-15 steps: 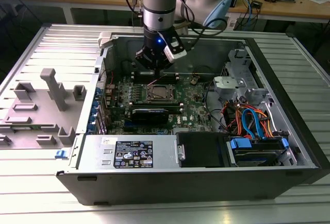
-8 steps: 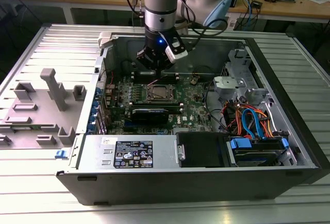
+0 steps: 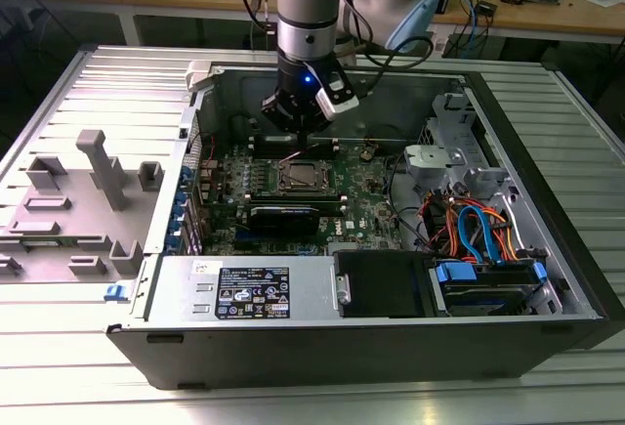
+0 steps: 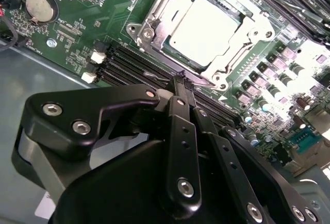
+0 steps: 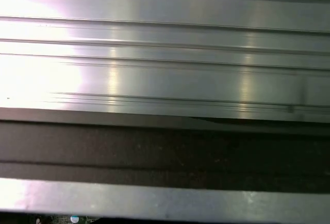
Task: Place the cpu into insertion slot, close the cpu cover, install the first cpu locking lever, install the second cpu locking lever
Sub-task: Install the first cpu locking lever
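A: Found the cpu [image 4: 206,28]?

B: Seated in the insertion slot [image 4: 143,28], on the green circuit board [image 4: 77,7] inside the open computer case [image 3: 391,347]. Near the centre of the exterior view, with the case resting on the slatted desk [image 3: 78,386]. Lies flat, metal top up.

A: Pointing which way?

B: Hard to give a long axis — square, so none to speak of. Edges squared to the slot's rim and, in the exterior view, running with the case walls.

A: Held down by anything?

B: By the cpu cover [image 4: 238,54], lying flat over it, metal top showing through the window. Probably there to pin the edges and leave the middle bare.

A: And the end effector [image 4: 183,79]?

B: Hangs over the slot's upper edge as the exterior view frames it, just above centre. Fingers drawn together at the tips, with nothing visibly pinched between. Reads as a narrow tip meant for pushing rather than gripping, though only as a judgement.

A: Pushing what?

B: Likely the locking lever [image 4: 157,74] — a thin wire at the slot side nearest the fingertips, long axis slanting to that edge, just beside them. Cannot tell whether touching, nor whether latched.
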